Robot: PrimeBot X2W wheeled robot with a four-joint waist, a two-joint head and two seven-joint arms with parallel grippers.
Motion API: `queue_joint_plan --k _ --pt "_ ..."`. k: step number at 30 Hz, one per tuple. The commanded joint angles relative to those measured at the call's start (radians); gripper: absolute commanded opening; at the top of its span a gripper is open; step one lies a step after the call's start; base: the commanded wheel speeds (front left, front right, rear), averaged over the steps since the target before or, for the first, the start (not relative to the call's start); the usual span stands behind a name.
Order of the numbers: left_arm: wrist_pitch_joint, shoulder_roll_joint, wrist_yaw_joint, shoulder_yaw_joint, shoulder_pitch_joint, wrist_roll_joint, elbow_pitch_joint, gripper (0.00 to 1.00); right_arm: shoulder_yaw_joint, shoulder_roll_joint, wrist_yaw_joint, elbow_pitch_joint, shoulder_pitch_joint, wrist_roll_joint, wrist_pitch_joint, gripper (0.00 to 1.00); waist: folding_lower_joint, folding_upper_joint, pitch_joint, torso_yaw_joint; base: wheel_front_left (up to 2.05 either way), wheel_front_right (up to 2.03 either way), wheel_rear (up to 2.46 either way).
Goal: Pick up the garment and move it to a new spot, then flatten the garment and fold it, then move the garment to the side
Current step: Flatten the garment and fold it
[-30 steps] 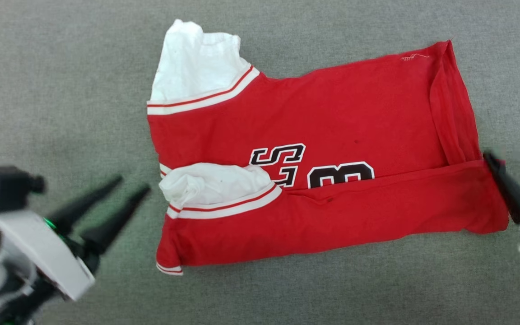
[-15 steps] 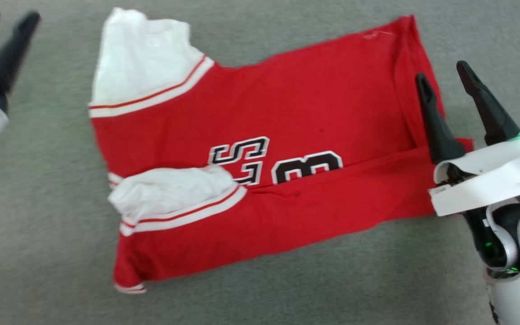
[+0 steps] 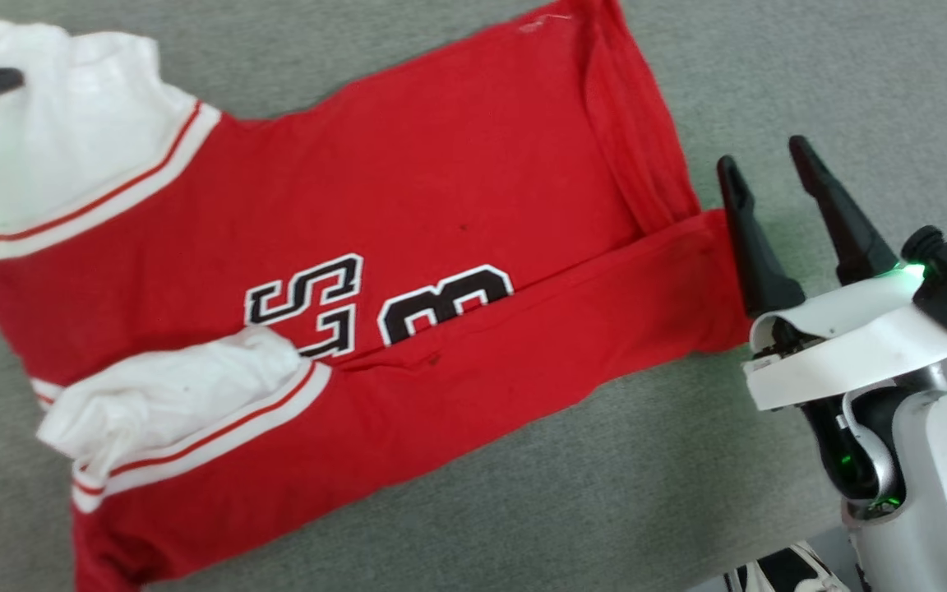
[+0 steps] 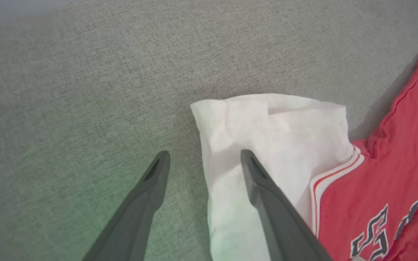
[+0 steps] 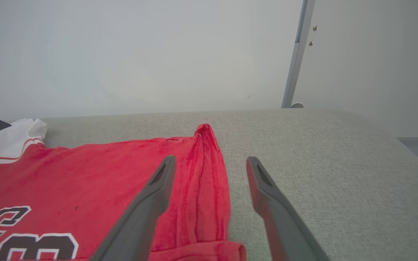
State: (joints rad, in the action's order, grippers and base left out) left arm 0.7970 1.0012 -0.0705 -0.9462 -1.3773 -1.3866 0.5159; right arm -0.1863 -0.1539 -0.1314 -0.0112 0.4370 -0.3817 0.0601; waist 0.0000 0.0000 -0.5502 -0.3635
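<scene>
Grippers both stand wide, with nothing between the fingers. Your left gripper (image 4: 204, 152) straddles the edge of the far white sleeve (image 4: 267, 130): 1 finger over cloth, 1 over the grey surface (image 4: 67, 90); you cannot tell whether either touches. Your right gripper (image 3: 761, 151) straddles the hem end likewise, just beside the folded corner. The garment (image 3: 441, 205) lies flat on the surface, its near long edge folded up over the lower black numerals (image 3: 375, 304), the 2nd sleeve (image 3: 169, 395) bunched there.
</scene>
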Motion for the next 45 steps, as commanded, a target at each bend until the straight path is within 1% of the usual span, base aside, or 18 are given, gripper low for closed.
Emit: queue_joint_plan --k 1,6,7,8,9,10,13,16,19,24,29,34,40,41,42,43,44,45 --pt "0.016 0.006 0.002 -0.002 -0.018 0.007 0.011 1.00 -0.010 0.001 0.002 -0.006 -0.005 -0.014 0.000 1.00 0.0000 0.0000 -0.025 -0.029 0.00 0.00 0.00" --pt "0.090 -0.021 -0.009 -0.003 -0.037 -0.031 0.050 1.00 -0.014 -0.010 0.002 -0.016 -0.006 -0.013 -0.005 1.00 0.0000 0.0000 -0.038 -0.035 0.00 0.00 0.00" --pt "0.104 -0.026 -0.012 -0.006 -0.034 -0.040 0.053 0.49 -0.010 -0.014 0.002 -0.019 -0.002 -0.013 -0.008 1.00 0.0000 0.0000 -0.040 -0.032 0.00 0.00 0.00" --pt "0.111 -0.029 -0.017 -0.007 -0.032 -0.044 0.053 0.36 -0.007 -0.017 0.002 -0.022 0.005 -0.014 -0.015 1.00 0.0000 0.0000 -0.042 -0.028 0.00 0.00 0.00" --pt "0.109 -0.034 -0.019 -0.007 -0.029 -0.048 0.055 0.11 -0.005 -0.022 0.002 -0.027 0.015 -0.014 -0.021 1.00 0.0000 0.0000 -0.043 -0.023 0.00 0.00 0.00" --pt "0.105 -0.040 -0.023 -0.005 -0.027 -0.052 0.058 0.00 -0.003 -0.025 0.002 -0.031 0.028 -0.013 -0.028 1.00 0.0000 0.0000 -0.044 -0.018 0.00 0.00 0.00" --pt "0.089 -0.049 -0.035 -0.002 -0.023 -0.055 0.062 0.00 -0.009 -0.039 0.002 -0.039 0.072 -0.010 -0.067 1.00 0.0000 0.0000 -0.048 -0.003 0.00 0.00 0.00" --pt "0.063 -0.062 -0.045 0.000 -0.023 -0.046 0.064 0.00 -0.039 -0.052 0.002 -0.020 0.147 -0.028 -0.172 1.00 0.0000 0.0000 -0.053 0.015 0.00 0.00 0.00" --pt "0.039 -0.084 -0.052 0.000 -0.034 -0.037 0.058 0.00 -0.071 -0.075 0.002 0.017 0.259 -0.059 -0.317 1.00 0.0000 0.0000 -0.065 0.039 0.00 0.00 0.00" --pt "0.002 -0.118 -0.060 -0.001 -0.055 -0.024 0.037 0.00 -0.111 -0.123 0.002 0.141 0.457 -0.113 -0.604 1.00 0.0000 0.0000 -0.088 0.085 0.00 0.00 0.00" --pt "-0.031 -0.143 -0.061 -0.007 -0.076 -0.015 -0.008 0.00 -0.100 -0.142 0.002 0.275 0.610 -0.146 -0.817 1.00 0.0000 0.0000 -0.114 0.132 0.00 0.00 0.00" --pt "-0.055 -0.145 -0.061 -0.015 -0.088 -0.021 -0.061 0.00 -0.099 -0.144 0.002 0.376 0.695 -0.119 -0.896 1.00 0.0000 0.0000 -0.136 0.166 0.00 0.00 0.00" --pt "-0.081 -0.142 -0.061 -0.022 -0.095 -0.034 -0.095 0.00 -0.112 -0.126 0.002 0.489 0.744 -0.095 -0.934 1.00 0.0000 0.0000 -0.150 0.182 0.00 0.00 0.00" --pt "-0.085 -0.145 -0.060 -0.025 -0.096 -0.036 -0.094 0.00 -0.121 -0.126 0.002 0.502 0.746 -0.094 -0.932 0.73 0.0000 0.0000 -0.150 0.185 0.00 0.00 0.00" --pt "-0.090 -0.149 -0.059 -0.028 -0.094 -0.034 -0.092 0.00 -0.142 -0.126 0.001 0.511 0.743 -0.098 -0.938 0.34 0.0000 0.0000 -0.147 0.187 0.00 0.00 0.00" --pt "-0.090 -0.149 -0.059 -0.028 -0.094 -0.034 -0.092 0.00 -0.142 -0.126 0.001 0.511 0.743 -0.098 -0.938 0.34 0.0000 0.0000 -0.147 0.187 0.00 0.00 0.00" --pt "-0.102 -0.154 -0.059 -0.029 -0.093 -0.034 -0.093 0.00 -0.158 -0.127 0.001 0.514 0.740 -0.111 -0.939 0.03 0.0000 0.0000 -0.144 0.189 0.00 0.00 0.00" --pt "-0.116 -0.161 -0.059 -0.026 -0.090 -0.039 -0.091 0.00 -0.160 -0.129 0.001 0.514 0.738 -0.123 -0.923 0.00 0.0000 0.0000 -0.139 0.191 0.00 0.00 0.00"
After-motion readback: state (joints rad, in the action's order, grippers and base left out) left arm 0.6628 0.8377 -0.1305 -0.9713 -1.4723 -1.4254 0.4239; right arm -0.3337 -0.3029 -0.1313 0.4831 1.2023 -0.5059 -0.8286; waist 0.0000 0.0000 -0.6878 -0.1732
